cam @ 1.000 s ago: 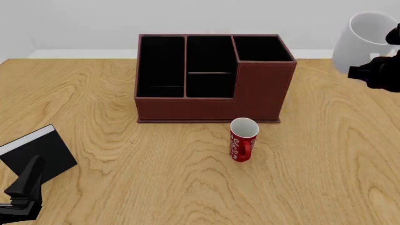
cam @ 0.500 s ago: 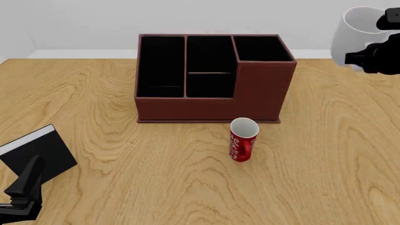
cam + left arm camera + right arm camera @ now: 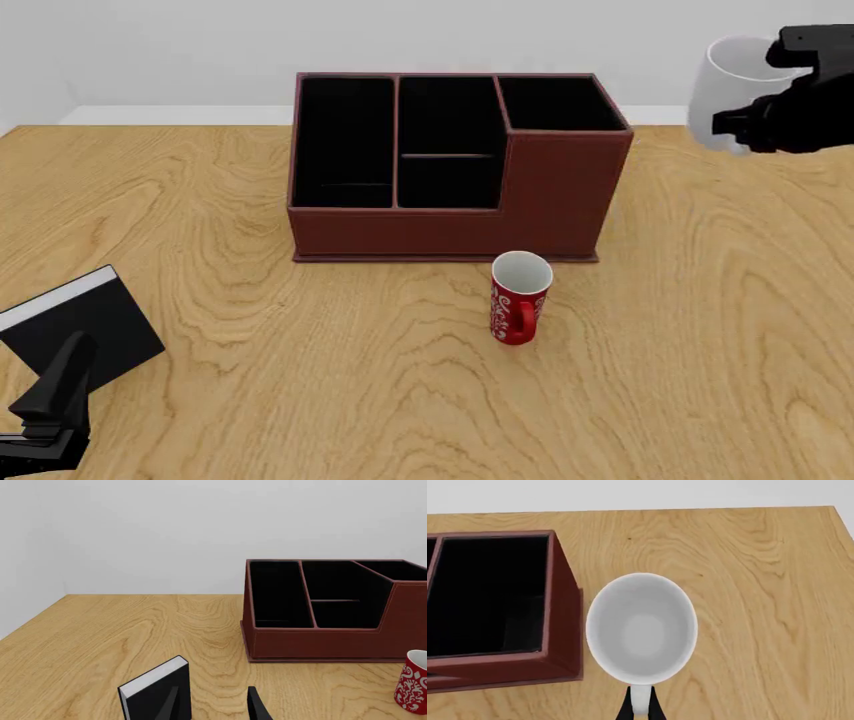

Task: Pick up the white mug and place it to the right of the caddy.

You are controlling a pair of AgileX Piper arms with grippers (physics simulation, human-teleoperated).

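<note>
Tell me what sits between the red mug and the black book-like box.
Nothing: in the front view only bare wooden table lies between the red mug and the black box.

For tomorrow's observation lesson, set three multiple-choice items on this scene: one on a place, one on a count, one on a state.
1. Where is the white mug?
A. inside the caddy
B. held above the table, right of the caddy
C. beside the black box

2. How many mugs are in the front view?
A. one
B. two
C. three

3. How does the red mug stand?
A. upright
B. on its side
C. upside down

Answers:
1 B: the right claw grips its handle, with the caddy's wall beside it.
2 B: only the white mug and the red mug appear.
3 A: its open mouth faces up.
</note>
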